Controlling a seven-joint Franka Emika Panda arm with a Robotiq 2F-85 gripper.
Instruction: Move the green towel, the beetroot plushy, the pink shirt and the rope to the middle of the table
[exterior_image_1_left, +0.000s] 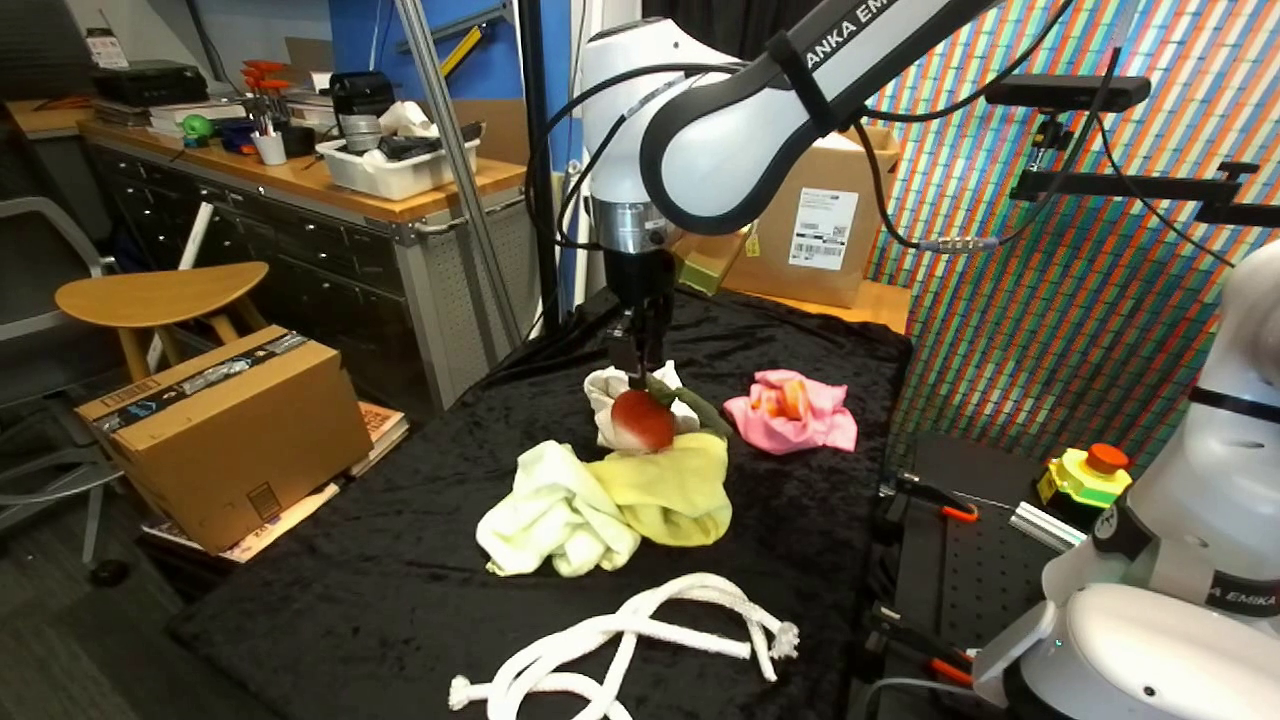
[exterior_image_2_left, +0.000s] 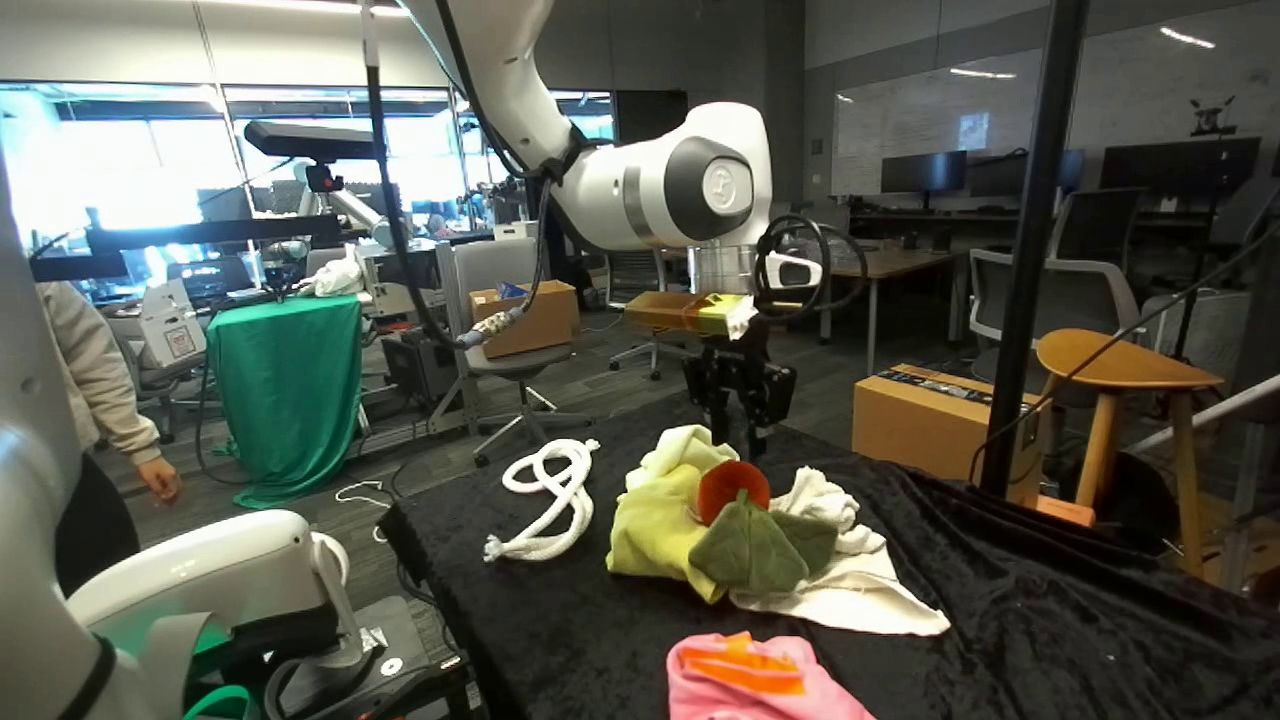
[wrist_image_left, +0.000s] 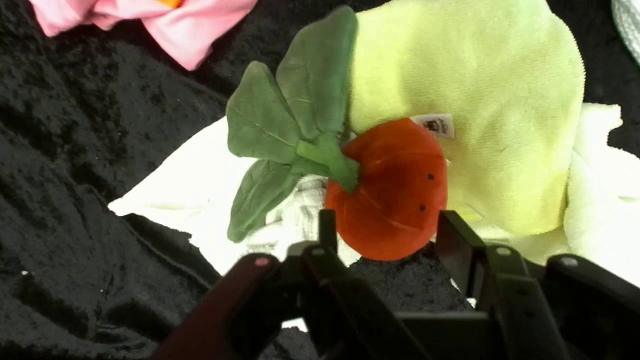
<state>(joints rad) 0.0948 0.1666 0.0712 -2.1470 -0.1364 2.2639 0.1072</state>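
Observation:
The beetroot plushy (wrist_image_left: 390, 190), red with green leaves, rests where the green towel (wrist_image_left: 480, 100) and a white cloth meet. Just above it, my gripper (wrist_image_left: 387, 217) points down; its fingers stand apart near either side of the red body in the wrist view. Whether a finger touches the toy I cannot tell. In an exterior view the gripper (exterior_image_2_left: 738, 440) is over the pile, and the plushy (exterior_image_2_left: 733, 490) lies with leaves over the towel (exterior_image_2_left: 645, 535). The pink shirt (exterior_image_1_left: 800, 425) is bunched separately. The rope (exterior_image_1_left: 700, 585) forms loose loops on the black table (exterior_image_1_left: 380, 590).
A cream cloth (exterior_image_1_left: 550, 515) adjoins the green towel, and the white cloth (exterior_image_2_left: 860, 595) lies partly under the plushy. Cardboard boxes (exterior_image_1_left: 240, 430) stand beyond the table edges. Part of another white arm (exterior_image_1_left: 1170, 640) stands beside the table, near an emergency stop button (exterior_image_1_left: 1090, 475).

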